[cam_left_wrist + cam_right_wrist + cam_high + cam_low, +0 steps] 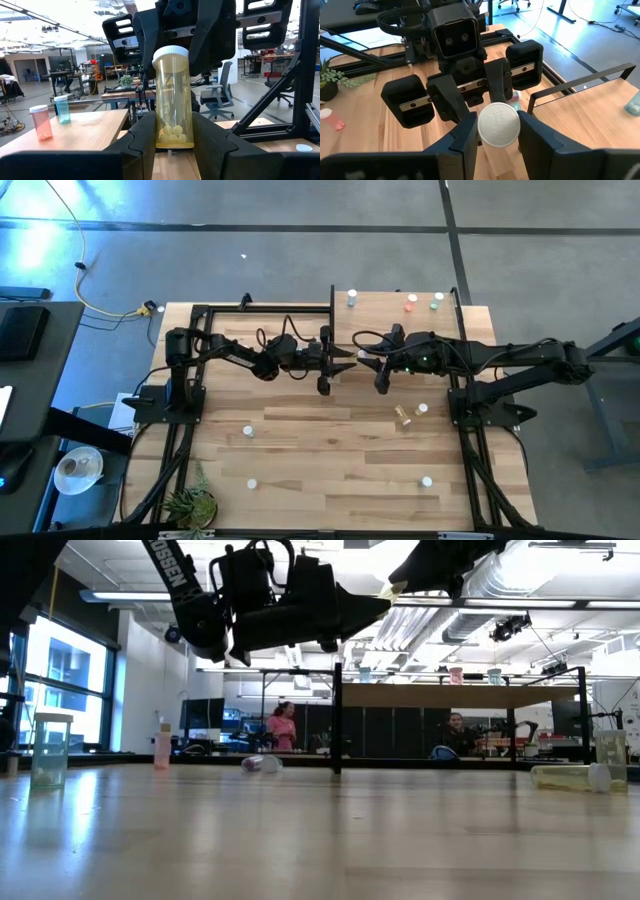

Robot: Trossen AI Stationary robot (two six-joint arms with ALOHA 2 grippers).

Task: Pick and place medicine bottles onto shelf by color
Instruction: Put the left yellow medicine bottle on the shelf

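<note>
Yellow-bodied, white-capped medicine bottle [173, 100] hangs mid-handover at table centre: my left claw [172, 145] clamps its base, my right claw [496, 131] pinches the cap; next, right lets go, toward the pale-wood shelf [400, 315] at one o'clock.

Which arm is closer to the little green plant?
Left. The left arm has its base near the plant; the right arm sits across the table.
</note>
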